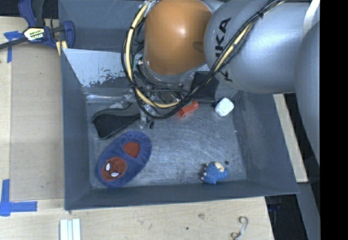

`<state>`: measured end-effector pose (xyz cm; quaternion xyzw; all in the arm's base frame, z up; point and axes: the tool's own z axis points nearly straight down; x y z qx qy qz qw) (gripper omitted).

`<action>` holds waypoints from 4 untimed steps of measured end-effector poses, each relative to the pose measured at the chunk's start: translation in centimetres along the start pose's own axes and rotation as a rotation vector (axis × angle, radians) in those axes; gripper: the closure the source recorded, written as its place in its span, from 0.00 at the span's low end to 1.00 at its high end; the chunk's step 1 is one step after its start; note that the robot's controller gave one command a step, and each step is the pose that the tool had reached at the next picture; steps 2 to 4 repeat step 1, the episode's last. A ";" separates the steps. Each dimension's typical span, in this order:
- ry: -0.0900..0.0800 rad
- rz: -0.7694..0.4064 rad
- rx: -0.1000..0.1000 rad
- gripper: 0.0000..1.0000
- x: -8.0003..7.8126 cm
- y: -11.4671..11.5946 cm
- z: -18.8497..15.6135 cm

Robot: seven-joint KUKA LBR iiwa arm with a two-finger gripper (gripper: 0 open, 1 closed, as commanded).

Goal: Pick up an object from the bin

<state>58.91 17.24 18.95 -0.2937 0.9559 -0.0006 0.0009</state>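
Note:
My gripper (145, 119) hangs under the arm's orange cover at the bin's back left. It is low over the floor, at the right end of a flat black pouch-like thing (111, 123). Just in front of it lies a blue slipper (124, 158) with a red spider face and a red patch on it. A small orange-red piece (188, 109) lies to the gripper's right. Nothing shows between the gripper and the floor that I can tell as held.
A small white block (224, 106) lies at the back right, beside the orange-red piece. A small blue and yellow soft toy (215, 173) sits at the front right. The arm and its cover hide the bin's back middle.

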 end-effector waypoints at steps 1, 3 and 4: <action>-0.002 -0.099 0.001 1.00 -0.8 -1.0 -14.2; -0.002 -0.099 0.001 1.00 -0.8 -1.0 -14.2; -0.002 -0.099 0.001 1.00 -0.8 -1.0 -14.2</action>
